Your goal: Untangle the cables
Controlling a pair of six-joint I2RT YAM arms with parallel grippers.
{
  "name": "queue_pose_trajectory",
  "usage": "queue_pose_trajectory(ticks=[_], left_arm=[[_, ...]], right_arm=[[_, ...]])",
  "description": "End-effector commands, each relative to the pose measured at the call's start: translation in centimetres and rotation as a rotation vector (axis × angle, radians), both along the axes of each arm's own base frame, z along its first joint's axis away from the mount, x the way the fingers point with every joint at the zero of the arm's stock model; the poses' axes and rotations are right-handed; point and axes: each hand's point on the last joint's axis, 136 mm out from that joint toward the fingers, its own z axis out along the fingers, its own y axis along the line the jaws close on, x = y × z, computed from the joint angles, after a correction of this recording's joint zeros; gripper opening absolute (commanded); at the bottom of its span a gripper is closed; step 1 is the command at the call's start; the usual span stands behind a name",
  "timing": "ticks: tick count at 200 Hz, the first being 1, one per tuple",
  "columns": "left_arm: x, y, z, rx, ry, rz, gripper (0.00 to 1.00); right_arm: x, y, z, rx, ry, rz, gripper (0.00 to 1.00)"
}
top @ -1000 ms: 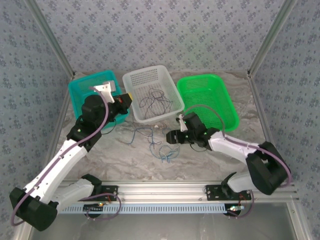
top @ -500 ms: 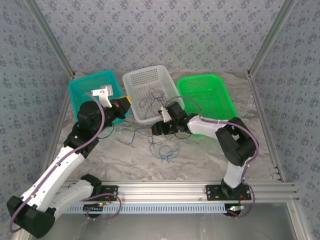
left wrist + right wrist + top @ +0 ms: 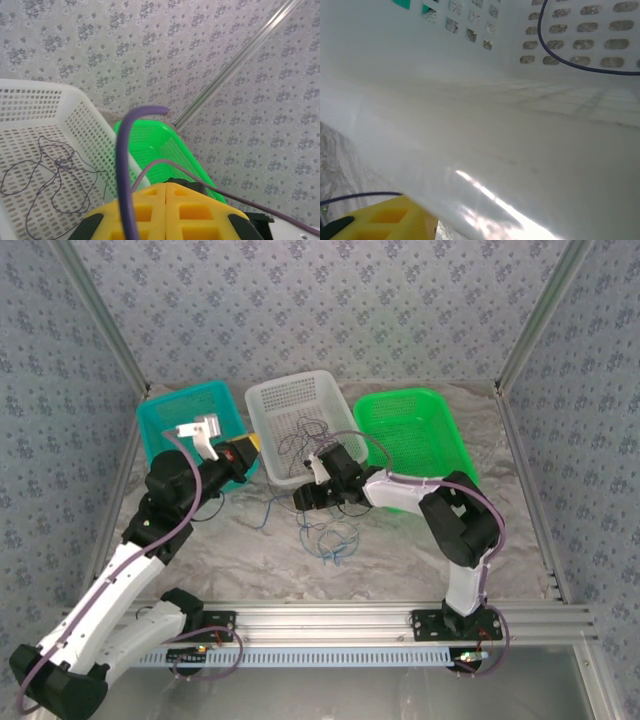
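Observation:
Dark purple cables (image 3: 315, 433) lie in loose loops inside the white basket (image 3: 290, 380). Thin blue cables (image 3: 325, 538) are tangled on the table just in front of it. My right gripper (image 3: 303, 498) is pressed against the white basket's near wall (image 3: 485, 130). One of its yellow fingers (image 3: 385, 220) shows under the wall, and I cannot see how wide the jaws stand. My left gripper (image 3: 240, 452) hovers between the teal and white baskets; its yellow pads (image 3: 150, 210) are shut together on a cable. The same purple cables (image 3: 55, 165) show in the left wrist view.
A teal basket (image 3: 160, 410) stands at the back left and a green basket (image 3: 440, 400) at the back right, flanking the white one. A thick mauve arm cable (image 3: 125, 165) crosses the left wrist view. Patterned walls close in the back and sides.
My right arm has swung left from the table's middle right up to the white basket's front wall. The left gripper has drifted slightly.

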Motion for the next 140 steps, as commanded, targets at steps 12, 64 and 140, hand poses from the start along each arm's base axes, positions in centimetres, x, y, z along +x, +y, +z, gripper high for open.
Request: queue_pose_trajectory(ticks=[12, 64, 140], left_arm=[[-1.2, 0.2, 2.8, -0.077, -0.088, -0.031, 0.02], [-2.5, 0.9, 3.8, -0.113, -0.122, -0.031, 0.02], [-4.2, 1.1, 4.3, -0.148, -0.164, -0.057, 0.02]], right_arm=[[-1.0, 0.2, -2.3, -0.075, 0.031, 0.016, 0.49], [-1.3, -0.4, -2.0, -0.067, 0.014, -0.026, 0.49], [-1.9, -0.6, -1.0, -0.085, -0.018, -0.046, 0.49]])
